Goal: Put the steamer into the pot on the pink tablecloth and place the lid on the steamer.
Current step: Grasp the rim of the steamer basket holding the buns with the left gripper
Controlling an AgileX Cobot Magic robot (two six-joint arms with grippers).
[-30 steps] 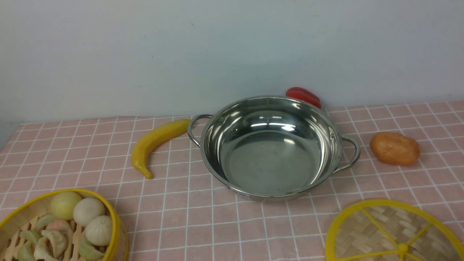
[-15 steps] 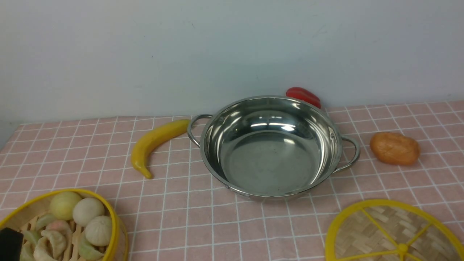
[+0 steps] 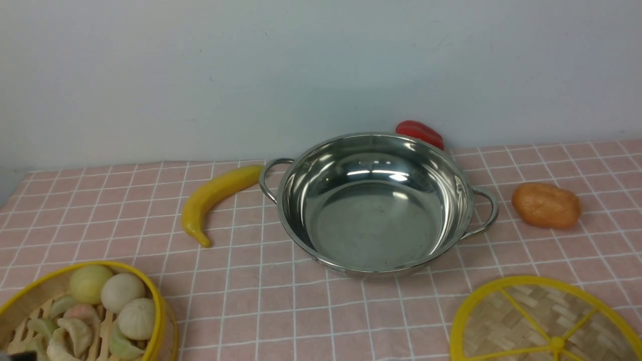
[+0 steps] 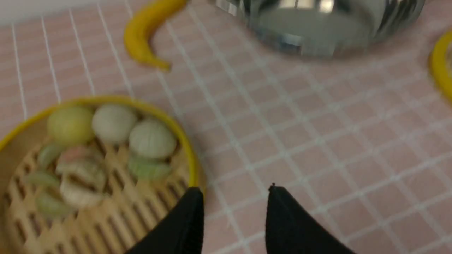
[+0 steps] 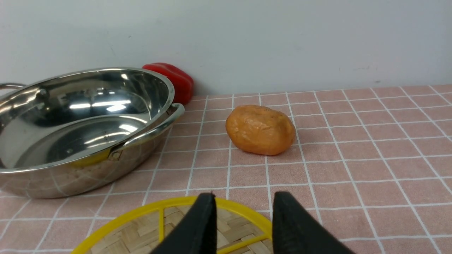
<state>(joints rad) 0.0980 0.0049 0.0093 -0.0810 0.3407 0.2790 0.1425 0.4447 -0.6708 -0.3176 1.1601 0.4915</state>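
The steamer [image 3: 80, 316], with toy buns and dumplings, sits on the pink tablecloth [image 3: 251, 301] at the near left. The empty steel pot [image 3: 376, 200] stands in the middle. The lid [image 3: 546, 321] lies flat at the near right. In the left wrist view my left gripper [image 4: 235, 190] is open and empty, one finger over the rim of the steamer [image 4: 88, 169] and the other over cloth. In the front view only a dark sliver of it [image 3: 20, 356] shows. My right gripper [image 5: 243, 197] is open and empty above the far rim of the lid [image 5: 141, 233], beside the pot [image 5: 70, 130].
A yellow toy banana [image 3: 213, 198] lies left of the pot. A red pepper [image 3: 420, 133] sits behind the pot against the wall. An orange potato-like toy [image 3: 545, 205] lies to the pot's right. The pale wall runs along the back of the table.
A dark part of my left gripper showed over the steamer half a second ago and has since moved almost out of the front view. The pot, steamer and lid have not moved.
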